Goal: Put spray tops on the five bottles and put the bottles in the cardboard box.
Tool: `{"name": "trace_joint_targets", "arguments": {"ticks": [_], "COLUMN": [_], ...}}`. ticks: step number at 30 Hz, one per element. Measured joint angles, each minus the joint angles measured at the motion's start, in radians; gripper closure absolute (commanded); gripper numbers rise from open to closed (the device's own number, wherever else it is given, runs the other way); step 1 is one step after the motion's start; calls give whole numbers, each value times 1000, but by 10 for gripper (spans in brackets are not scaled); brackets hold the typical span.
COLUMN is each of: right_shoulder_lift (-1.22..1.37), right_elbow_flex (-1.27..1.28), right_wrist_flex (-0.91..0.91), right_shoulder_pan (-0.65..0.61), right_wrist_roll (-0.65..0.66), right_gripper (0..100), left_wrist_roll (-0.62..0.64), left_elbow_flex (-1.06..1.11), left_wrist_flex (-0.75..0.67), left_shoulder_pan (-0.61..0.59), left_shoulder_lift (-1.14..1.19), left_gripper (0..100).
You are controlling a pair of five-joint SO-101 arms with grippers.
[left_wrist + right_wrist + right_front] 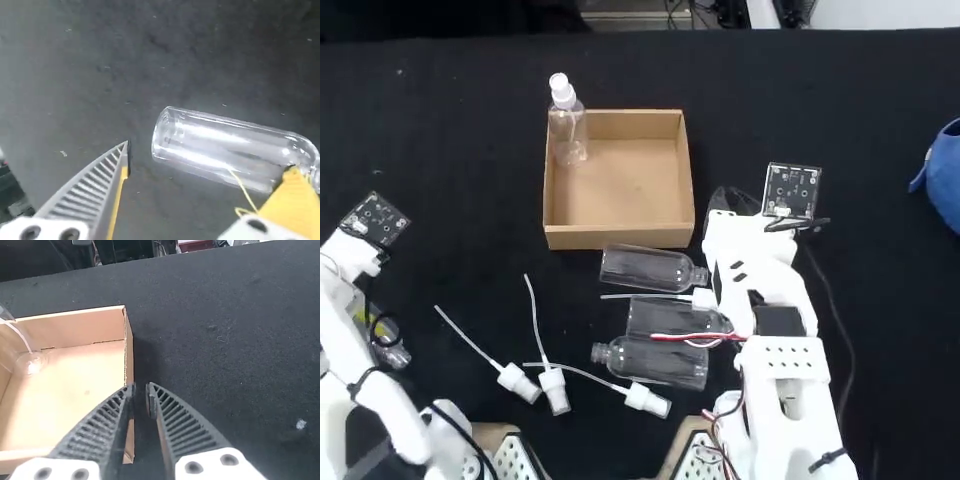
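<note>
Left gripper (210, 160) spread astride a lying bottle (200, 142), right gripper (140, 387) closed empty by cardboard box (75, 319), capped bottle (566, 125) standing inside.

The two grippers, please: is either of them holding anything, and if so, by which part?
Neither holds anything. The left gripper stands open over a lying bottle; the right gripper is shut, empty.

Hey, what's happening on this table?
Two robot arms are mid-job. One capped bottle stands in the box. The left end effector is open around an uncapped bottle lying on the table. The right end effector hangs empty, nearly shut, by the box. Three more bottles and four loose spray tops lie in front of the box.
</note>
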Motion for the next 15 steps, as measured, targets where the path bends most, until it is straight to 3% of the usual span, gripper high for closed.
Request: {"name": "trace_joint_targets", "arguments": {"ticks": [5,12,15], "right_shoulder_lift": [0,0,0], "right_elbow_flex": [0,0,0], "right_wrist_flex": [0,0,0], "right_shoulder_pan": [0,0,0], "right_wrist_roll": [0,0,0], "right_gripper": [973,973,973], "left_wrist_roll": [0,0,0], "left_elbow_flex": [-8,-267,-376], "left_wrist_flex": [29,505,601], "left_shoulder_pan": [3,0,-3], "left_shoulder_lift": [-63,-23,44], "left_gripper": [698,696,698]}}
